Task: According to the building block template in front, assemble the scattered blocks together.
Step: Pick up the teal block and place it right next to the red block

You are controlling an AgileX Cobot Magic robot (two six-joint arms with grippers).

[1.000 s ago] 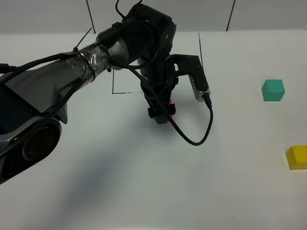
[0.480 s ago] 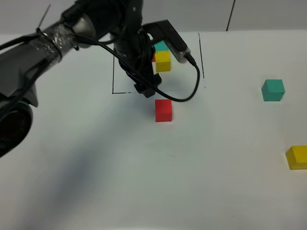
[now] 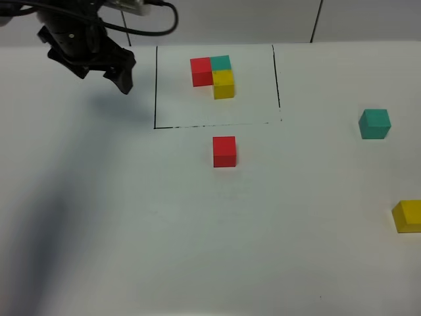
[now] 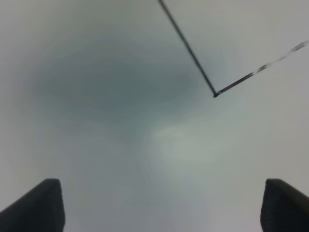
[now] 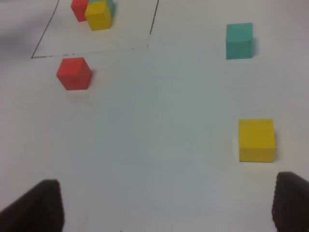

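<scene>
Exterior high view: left gripper (image 3: 104, 74) has pulled up and away to the far left, outside the black frame (image 3: 156, 85). A second ago it was down on the red cube (image 3: 224, 151); half a second ago it was already lifting off. Left wrist view shows its fingertips spread wide with nothing between them, only bare table (image 3: 197, 230) and a corner of the frame line below.

Red cube stands alone, upright, just beside the frame's near line on the outside, in the same spot as half a second ago, so it reads as released and placed. Template (image 3: 214, 74) sits inside the frame, untouched: red and teal side by side, yellow joined under the teal.

Teal cube (image 3: 375, 124) and yellow cube (image 3: 408, 216) have not moved, both well apart from the red one, off on the right side. Right gripper (image 5: 164, 208) shows only in its own wrist view, fingertips wide apart, empty, with the yellow cube nearest it.

Judgement: first block is down as the anchor, two of three left to bring (right arm looks better placed for both). Assembly barely begun.
</scene>
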